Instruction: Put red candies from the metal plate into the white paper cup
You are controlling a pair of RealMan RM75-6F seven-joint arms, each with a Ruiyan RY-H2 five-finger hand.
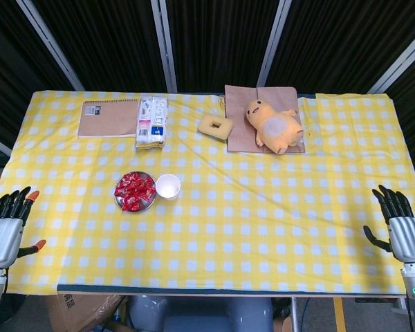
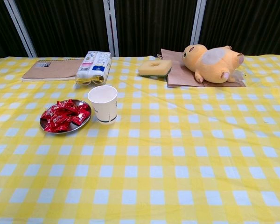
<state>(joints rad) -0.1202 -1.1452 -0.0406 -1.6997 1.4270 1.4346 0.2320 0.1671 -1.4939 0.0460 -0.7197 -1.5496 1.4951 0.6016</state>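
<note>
Both idle at the near table edge: left hand [image 1: 5, 232] and right hand [image 1: 401, 232] released, fingers apart, holding nothing. Well to the right of the left fingers, red candies [image 2: 64, 115] heaped on the metal plate [image 2: 79, 126] (white paper cup [image 2: 103, 103] just beside, upright).

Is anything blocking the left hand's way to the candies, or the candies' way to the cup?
Nothing visible. Bare tablecloth lies between the left hand and the metal plate of red candies; the white paper cup stands right beside it.
</note>
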